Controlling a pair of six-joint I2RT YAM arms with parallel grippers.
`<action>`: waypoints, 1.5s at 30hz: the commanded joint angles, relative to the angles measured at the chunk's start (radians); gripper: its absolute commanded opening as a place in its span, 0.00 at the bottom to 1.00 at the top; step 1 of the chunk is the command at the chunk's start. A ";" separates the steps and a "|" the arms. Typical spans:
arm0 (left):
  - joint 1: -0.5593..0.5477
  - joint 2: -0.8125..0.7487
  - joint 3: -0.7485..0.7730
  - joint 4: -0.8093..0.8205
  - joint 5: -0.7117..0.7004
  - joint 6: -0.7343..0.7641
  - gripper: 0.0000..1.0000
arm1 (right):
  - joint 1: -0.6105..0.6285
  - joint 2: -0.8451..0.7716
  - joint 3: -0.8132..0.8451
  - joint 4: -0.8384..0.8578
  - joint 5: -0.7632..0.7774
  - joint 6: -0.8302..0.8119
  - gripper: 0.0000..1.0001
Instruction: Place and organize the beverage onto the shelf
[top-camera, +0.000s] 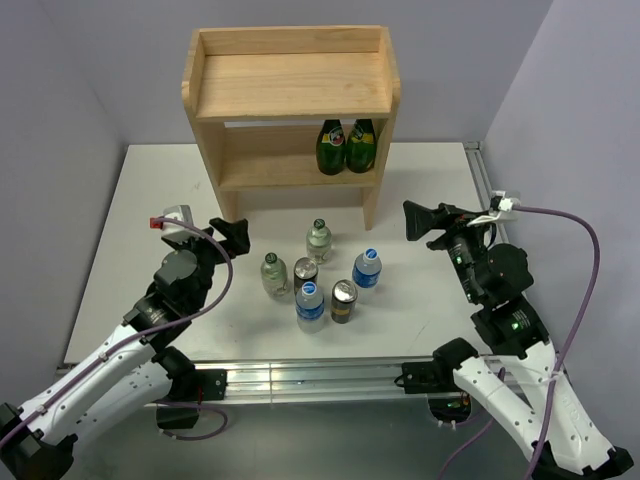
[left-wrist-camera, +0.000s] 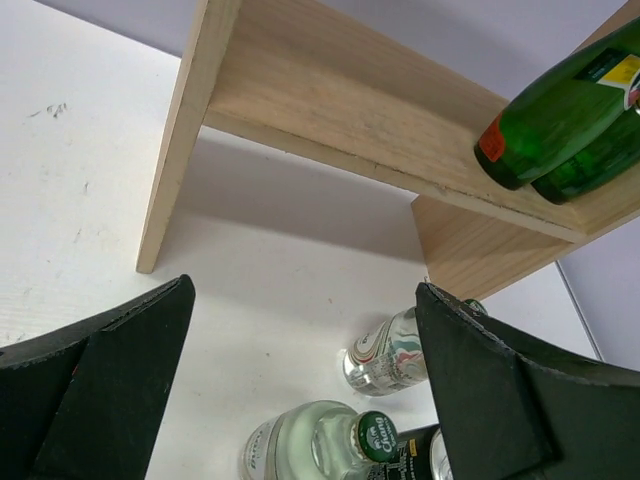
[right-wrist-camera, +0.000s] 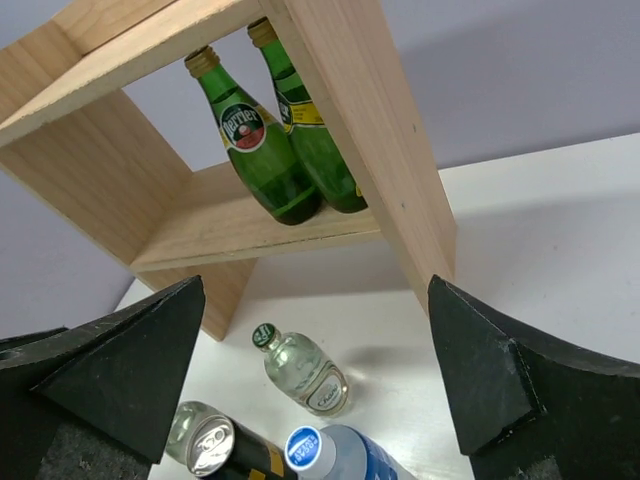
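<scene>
The task stood at its opening step: none of the six small drinks was on the shelf (top-camera: 290, 85), which sat at upper centre of the overhead frame. They were grouped upright on the tabletop (top-camera: 150, 200) just in front of it, at the centre of the frame. The rear glass bottle (top-camera: 318, 240) was nearest the shelf, the left glass bottle (top-camera: 274, 274) and rear can (top-camera: 305, 270) stood side by side behind the front water bottle (top-camera: 309, 305), and the front can (top-camera: 343, 300) stood below the right water bottle (top-camera: 366, 268).

The left end effector (top-camera: 228, 235) hung at centre left, spread wide and empty. The right end effector (top-camera: 425, 220) sat at centre right, likewise wide and holding nothing. Both pointed inward at the cluster.

Two green bottles (top-camera: 346, 146) filled the right end of the lower tier. The rest of that tier and the rimmed top were bare.

The next move probably called for one arm to drop onto an outer drink. The right water bottle or the left glass bottle looked easiest, since each had open space on its outer side. The drinks stood close together, so the fingers would need care not to knock a neighbour.

The tabletop was matte white with a few faint scuffs, edged at the bottom by a metal rail (top-camera: 300, 378). Plain pale lilac walls (top-camera: 100, 60) closed in on three sides.
</scene>
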 joint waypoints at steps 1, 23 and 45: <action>-0.007 -0.019 0.025 -0.035 -0.029 -0.004 0.99 | 0.010 -0.031 0.049 -0.060 0.012 0.012 1.00; -0.061 -0.090 -0.149 -0.069 -0.071 -0.033 0.98 | 0.255 -0.022 -0.229 -0.378 0.265 0.422 1.00; -0.064 -0.085 -0.189 -0.003 -0.055 -0.029 0.98 | 0.642 0.299 -0.309 -0.175 0.614 0.531 1.00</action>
